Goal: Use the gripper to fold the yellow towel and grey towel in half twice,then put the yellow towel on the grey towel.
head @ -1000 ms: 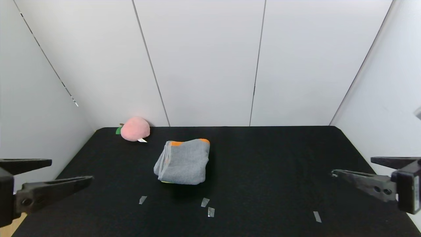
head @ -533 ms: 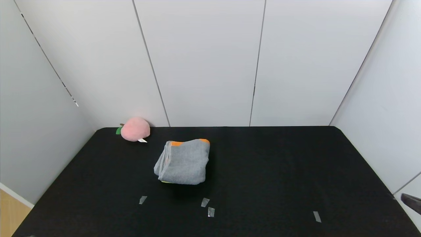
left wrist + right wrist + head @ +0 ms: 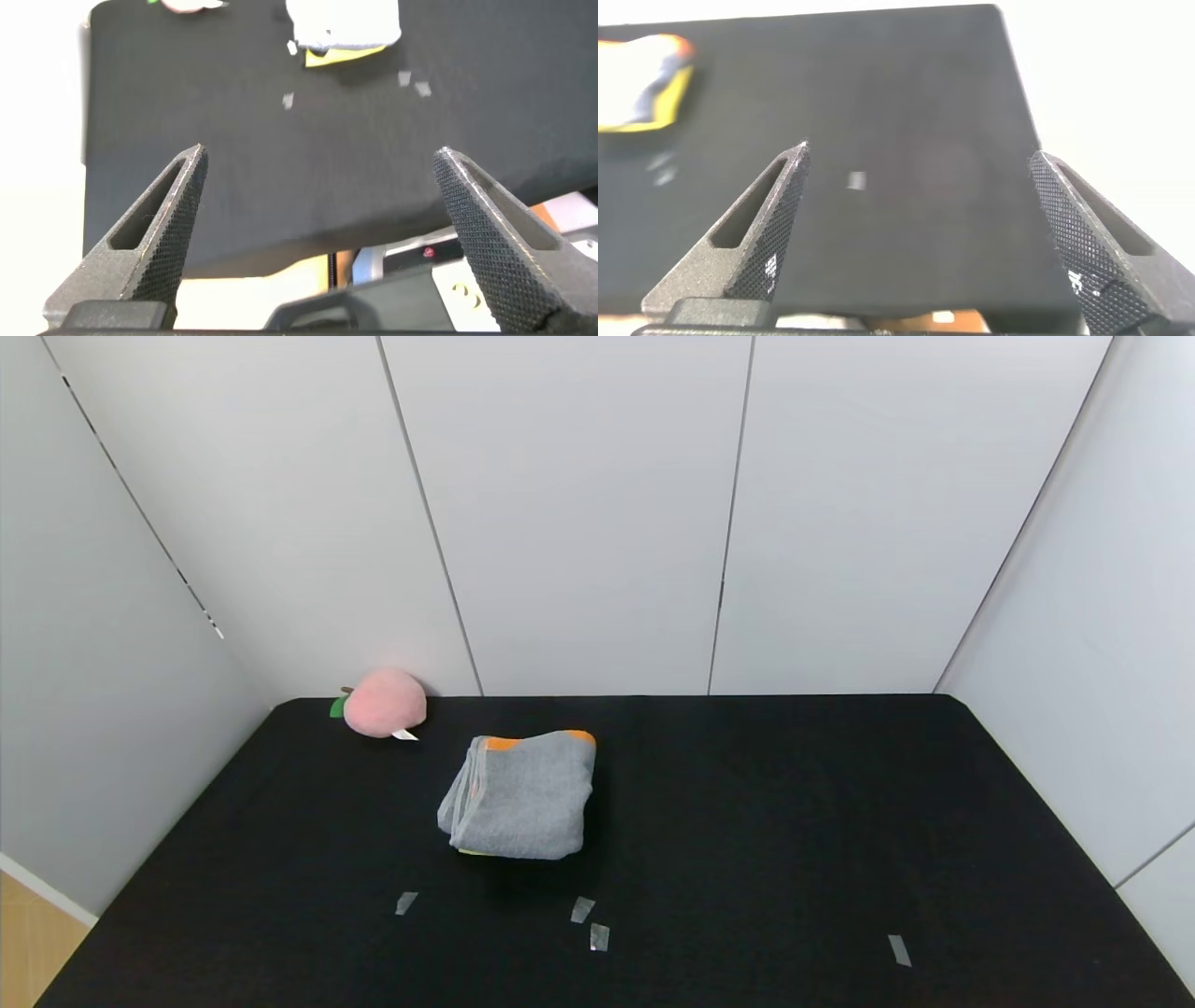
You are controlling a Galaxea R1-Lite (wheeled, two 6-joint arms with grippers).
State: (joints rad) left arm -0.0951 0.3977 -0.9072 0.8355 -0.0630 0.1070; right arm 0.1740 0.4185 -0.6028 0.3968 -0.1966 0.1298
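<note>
The black table is lying nearly bare in the head view now, because both arms, which were flanking it a second ago, are pulling right back off its near edge and out of that view. The folded bundle remains the landmark: the grey towel is sitting on top, left of the table's centre, and the yellow towel is peeking out beneath its near edge, so the stack looks reversed from what the task asks. Behind the bundle and to its left, the pink plush peach is resting by the wall. The left gripper is hanging spread wide and empty, well short of the bundle; the right gripper likewise, fingers splayed, holding nothing.
</note>
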